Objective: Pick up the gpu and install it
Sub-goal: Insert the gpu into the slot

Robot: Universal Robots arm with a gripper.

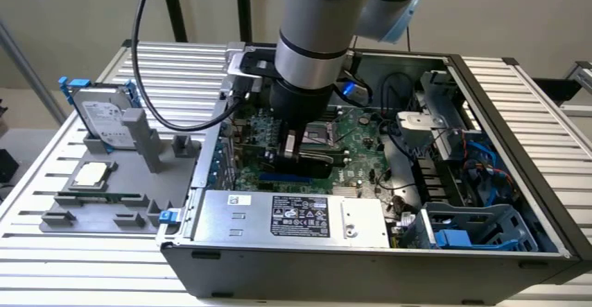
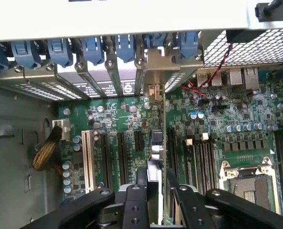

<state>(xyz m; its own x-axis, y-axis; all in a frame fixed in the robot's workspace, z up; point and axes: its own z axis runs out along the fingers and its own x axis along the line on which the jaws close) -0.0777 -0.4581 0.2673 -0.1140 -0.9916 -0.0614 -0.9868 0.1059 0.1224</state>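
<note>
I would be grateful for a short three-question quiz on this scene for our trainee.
1. True or false: the pincer is shut on the gpu above the motherboard.
2. Where does the hard drive stand?
A) on the motherboard
B) on the grey fixture outside the case, at the exterior view's left
C) in the pincer
3. Fill in: the clips along the rear slots are coloured ____.

Key: 1 true; 2 B; 3 blue.
</note>
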